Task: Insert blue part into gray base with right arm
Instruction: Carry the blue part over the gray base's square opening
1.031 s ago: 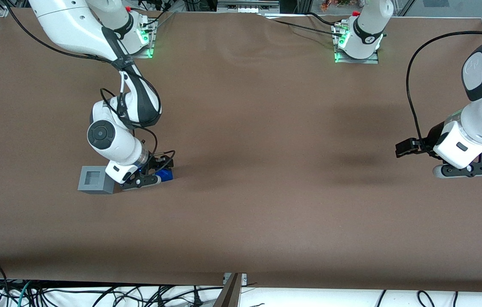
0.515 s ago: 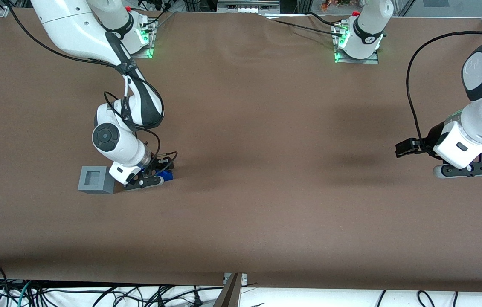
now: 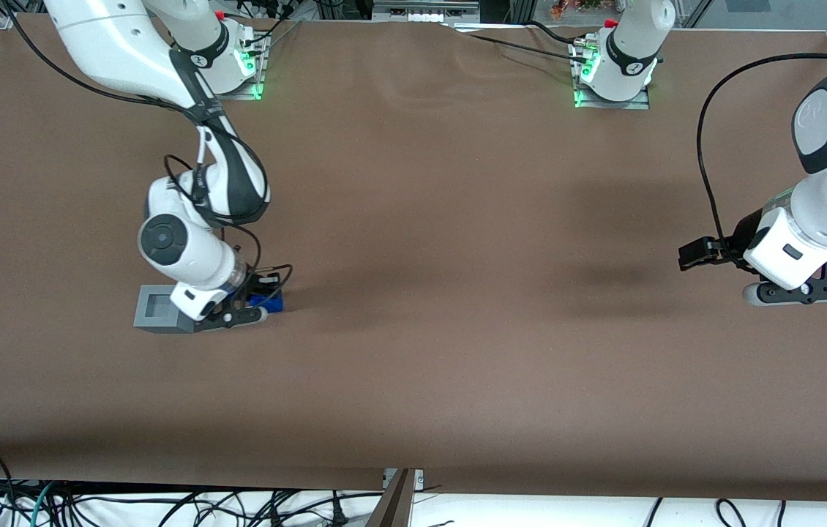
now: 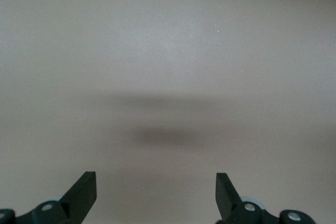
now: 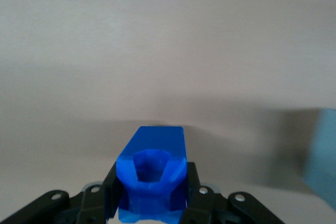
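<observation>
The blue part [image 3: 267,301] [image 5: 152,174] sits between the black fingers of my right arm's gripper [image 3: 256,298] [image 5: 151,192], which is shut on it just above the brown table. The part's hollow peg end faces the wrist camera. The gray base [image 3: 157,309] stands on the table close beside the gripper, its square socket facing up; the white wrist [image 3: 197,296] overlaps the base's edge nearest the blue part. A pale blurred edge of the base [image 5: 324,156] shows in the right wrist view.
The brown table cover [image 3: 457,293] spreads wide toward the parked arm's end. The two arm mounts [image 3: 245,69] [image 3: 607,77] with green lights stand farther from the front camera. Cables [image 3: 91,505] hang below the table's near edge.
My right arm has closed its gripper on the blue part beside the gray base; the wrist now overlaps the base's edge. The base has not moved.
</observation>
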Robot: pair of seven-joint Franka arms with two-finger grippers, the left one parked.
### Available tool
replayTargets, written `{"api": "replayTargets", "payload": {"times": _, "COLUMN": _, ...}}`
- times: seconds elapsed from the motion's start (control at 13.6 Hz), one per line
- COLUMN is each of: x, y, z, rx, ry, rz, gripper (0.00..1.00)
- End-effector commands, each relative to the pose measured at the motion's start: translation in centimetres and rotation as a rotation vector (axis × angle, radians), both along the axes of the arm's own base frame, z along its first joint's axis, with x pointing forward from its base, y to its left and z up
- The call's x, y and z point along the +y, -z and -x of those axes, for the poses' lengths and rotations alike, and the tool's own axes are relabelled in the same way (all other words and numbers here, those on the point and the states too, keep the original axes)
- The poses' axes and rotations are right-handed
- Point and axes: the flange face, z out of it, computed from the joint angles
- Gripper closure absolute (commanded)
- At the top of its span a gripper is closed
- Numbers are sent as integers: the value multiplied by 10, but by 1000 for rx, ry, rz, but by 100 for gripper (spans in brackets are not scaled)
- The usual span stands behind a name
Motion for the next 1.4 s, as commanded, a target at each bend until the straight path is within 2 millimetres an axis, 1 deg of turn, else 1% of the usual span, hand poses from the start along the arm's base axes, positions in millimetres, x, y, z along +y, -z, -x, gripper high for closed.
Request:
{"api": "replayTargets", "payload": {"times": 0.0, "x": -51, "y": -63, "z": -18, "rx": 30, "ry": 33, "rz": 35, "gripper": 74}}
{"api": "replayTargets", "payload": {"times": 0.15, "x": -97, "y": -94, "z": -30, "rx": 44, "ry": 53, "rz": 67, "gripper": 74}}
{"api": "replayTargets", "payload": {"times": 0.22, "x": -119, "y": -102, "z": -33, "rx": 54, "ry": 67, "rz": 72, "gripper": 74}}
{"api": "replayTargets", "payload": {"times": 0.29, "x": -140, "y": -102, "z": -34, "rx": 65, "ry": 86, "rz": 78, "gripper": 74}}
{"api": "replayTargets", "payload": {"times": 0.37, "x": -156, "y": -100, "z": -36, "rx": 61, "ry": 107, "rz": 78, "gripper": 74}}
{"api": "replayTargets", "payload": {"times": 0.59, "x": -190, "y": -87, "z": -38, "rx": 76, "ry": 165, "rz": 73, "gripper": 74}}
{"api": "replayTargets", "payload": {"times": 0.88, "x": -202, "y": -65, "z": -34, "rx": 107, "ry": 196, "rz": 52, "gripper": 74}}
{"api": "replayTargets", "payload": {"times": 1.18, "x": -199, "y": -39, "z": -25, "rx": 87, "ry": 196, "rz": 50, "gripper": 74}}
{"api": "replayTargets", "payload": {"times": 1.33, "x": -191, "y": -36, "z": -25, "rx": 85, "ry": 195, "rz": 45, "gripper": 74}}
